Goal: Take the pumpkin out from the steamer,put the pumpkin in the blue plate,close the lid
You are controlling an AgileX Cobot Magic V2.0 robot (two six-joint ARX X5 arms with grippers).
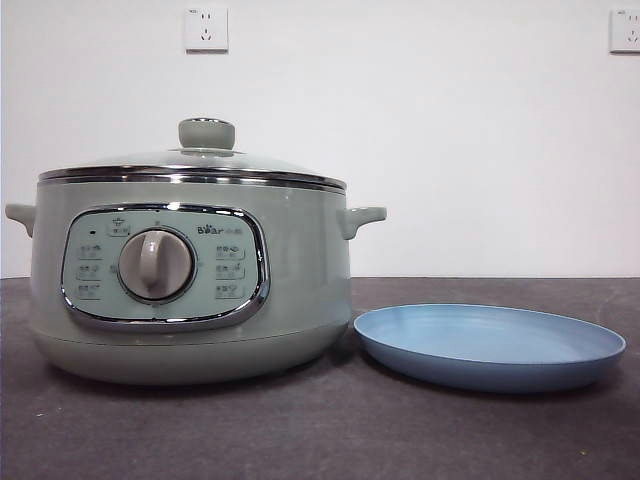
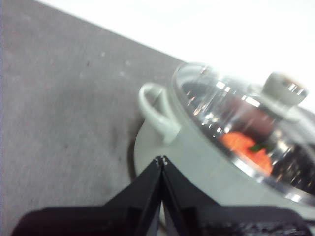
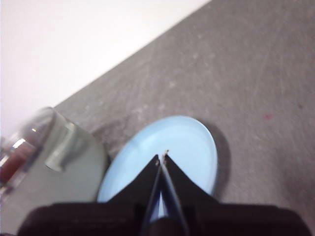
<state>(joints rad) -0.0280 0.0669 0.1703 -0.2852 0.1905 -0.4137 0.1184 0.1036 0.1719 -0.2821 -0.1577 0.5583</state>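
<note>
The sage-green steamer (image 1: 190,280) stands at the left of the table with its glass lid (image 1: 195,165) on and the knob (image 1: 206,132) on top. Through the lid in the left wrist view I make out the orange pumpkin (image 2: 243,147) inside the steamer (image 2: 197,157). The blue plate (image 1: 490,345) lies empty to the steamer's right. My left gripper (image 2: 162,159) is shut, hanging above the table beside the steamer's side handle (image 2: 156,110). My right gripper (image 3: 163,155) is shut, high over the blue plate (image 3: 189,142). Neither gripper appears in the front view.
Dark grey table cloth (image 1: 320,430) stretches under everything. A white wall with two sockets (image 1: 206,28) stands behind. The steamer's other handle (image 3: 66,145) shows next to the plate in the right wrist view.
</note>
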